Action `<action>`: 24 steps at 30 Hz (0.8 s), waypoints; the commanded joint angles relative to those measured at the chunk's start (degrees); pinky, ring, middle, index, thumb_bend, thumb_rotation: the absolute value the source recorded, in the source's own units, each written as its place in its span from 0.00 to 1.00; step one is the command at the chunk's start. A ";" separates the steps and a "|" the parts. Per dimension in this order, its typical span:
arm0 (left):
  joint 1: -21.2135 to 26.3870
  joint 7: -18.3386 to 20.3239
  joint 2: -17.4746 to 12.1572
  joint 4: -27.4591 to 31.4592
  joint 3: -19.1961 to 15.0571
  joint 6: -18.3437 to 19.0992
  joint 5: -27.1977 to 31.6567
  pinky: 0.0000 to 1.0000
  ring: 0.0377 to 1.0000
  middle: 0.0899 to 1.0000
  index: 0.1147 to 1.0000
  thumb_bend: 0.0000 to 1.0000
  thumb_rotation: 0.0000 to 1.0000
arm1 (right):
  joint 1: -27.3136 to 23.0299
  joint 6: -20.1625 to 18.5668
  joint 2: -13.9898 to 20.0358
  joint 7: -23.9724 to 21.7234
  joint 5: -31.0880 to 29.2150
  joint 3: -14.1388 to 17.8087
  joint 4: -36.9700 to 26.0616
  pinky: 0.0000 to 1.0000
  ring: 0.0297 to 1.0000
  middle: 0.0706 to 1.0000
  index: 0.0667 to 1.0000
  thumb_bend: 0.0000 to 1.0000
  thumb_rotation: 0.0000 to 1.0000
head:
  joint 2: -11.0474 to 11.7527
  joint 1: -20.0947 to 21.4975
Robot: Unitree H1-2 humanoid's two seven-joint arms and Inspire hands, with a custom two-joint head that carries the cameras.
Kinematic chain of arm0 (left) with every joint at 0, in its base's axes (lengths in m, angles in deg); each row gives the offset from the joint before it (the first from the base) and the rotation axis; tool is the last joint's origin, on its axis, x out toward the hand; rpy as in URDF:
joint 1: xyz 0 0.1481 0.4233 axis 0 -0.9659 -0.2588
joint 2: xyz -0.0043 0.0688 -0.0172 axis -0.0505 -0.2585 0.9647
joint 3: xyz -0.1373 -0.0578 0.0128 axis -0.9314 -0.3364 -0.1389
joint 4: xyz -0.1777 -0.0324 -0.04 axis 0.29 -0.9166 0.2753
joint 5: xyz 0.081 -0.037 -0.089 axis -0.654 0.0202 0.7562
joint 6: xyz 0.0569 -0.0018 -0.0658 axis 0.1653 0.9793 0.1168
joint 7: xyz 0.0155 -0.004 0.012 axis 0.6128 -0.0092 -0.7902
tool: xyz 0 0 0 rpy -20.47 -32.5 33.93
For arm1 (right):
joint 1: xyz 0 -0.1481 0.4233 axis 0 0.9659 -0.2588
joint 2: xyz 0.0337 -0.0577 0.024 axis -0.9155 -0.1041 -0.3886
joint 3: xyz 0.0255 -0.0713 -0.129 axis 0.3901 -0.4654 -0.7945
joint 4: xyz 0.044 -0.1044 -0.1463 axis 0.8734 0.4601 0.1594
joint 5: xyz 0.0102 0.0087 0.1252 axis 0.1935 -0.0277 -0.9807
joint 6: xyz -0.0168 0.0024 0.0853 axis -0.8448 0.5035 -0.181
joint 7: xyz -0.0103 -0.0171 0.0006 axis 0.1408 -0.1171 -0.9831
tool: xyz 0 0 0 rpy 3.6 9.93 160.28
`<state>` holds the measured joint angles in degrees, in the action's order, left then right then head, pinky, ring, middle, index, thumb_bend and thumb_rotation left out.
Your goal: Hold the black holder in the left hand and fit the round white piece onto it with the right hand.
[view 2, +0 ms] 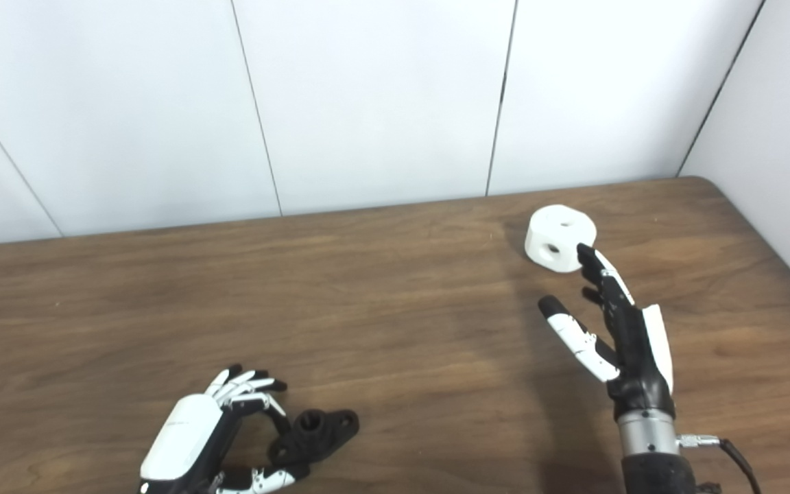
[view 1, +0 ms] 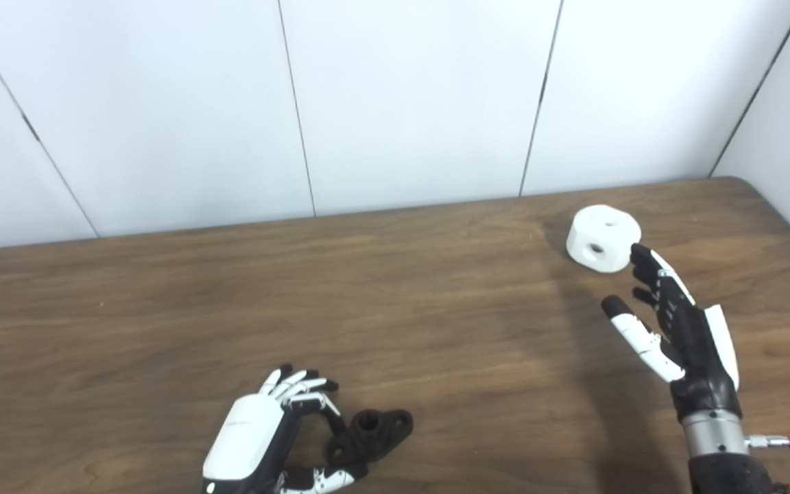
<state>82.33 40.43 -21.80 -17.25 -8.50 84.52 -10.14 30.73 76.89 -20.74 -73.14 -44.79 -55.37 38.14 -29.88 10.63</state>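
two hands over a brown wooden table [view 1: 162,309], only the left one holding anything.
the left hand [view 1: 258,432] sits near the front edge, fingers curled around the black holder [view 1: 371,433], which lies flat on the wood. the right hand [view 1: 676,329] is spread wide, fingertips just short of the round white piece [view 1: 602,238] near the far right corner.
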 commanded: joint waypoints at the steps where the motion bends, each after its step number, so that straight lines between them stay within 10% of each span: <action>1: -0.60 0.51 -0.85 -1.36 0.18 -0.30 -1.64 0.96 0.86 0.76 0.42 0.52 0.05 | -1.65 1.21 0.42 0.83 0.96 0.46 -1.88 0.82 0.88 0.89 0.87 0.62 0.68 | 0.10 0.53; 12: -0.46 0.48 -0.72 -1.64 -0.20 -0.50 -1.76 0.95 0.85 0.76 0.42 0.52 0.04 | -6.35 -0.90 2.56 1.18 3.77 2.77 -2.00 0.70 0.84 0.90 0.87 0.66 0.58 | 0.21 1.83; 24: -0.18 1.20 -1.09 -1.34 -0.68 -0.61 -1.16 0.94 0.85 0.76 0.42 0.52 0.04 | -16.80 -11.74 11.96 -1.36 12.70 3.30 4.93 0.97 0.96 0.95 0.82 0.82 0.37 | 0.08 3.19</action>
<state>82.45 40.11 -21.82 -17.87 -9.14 83.56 -10.17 16.14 65.91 -10.72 -74.01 -33.48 -52.07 43.88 -29.79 13.89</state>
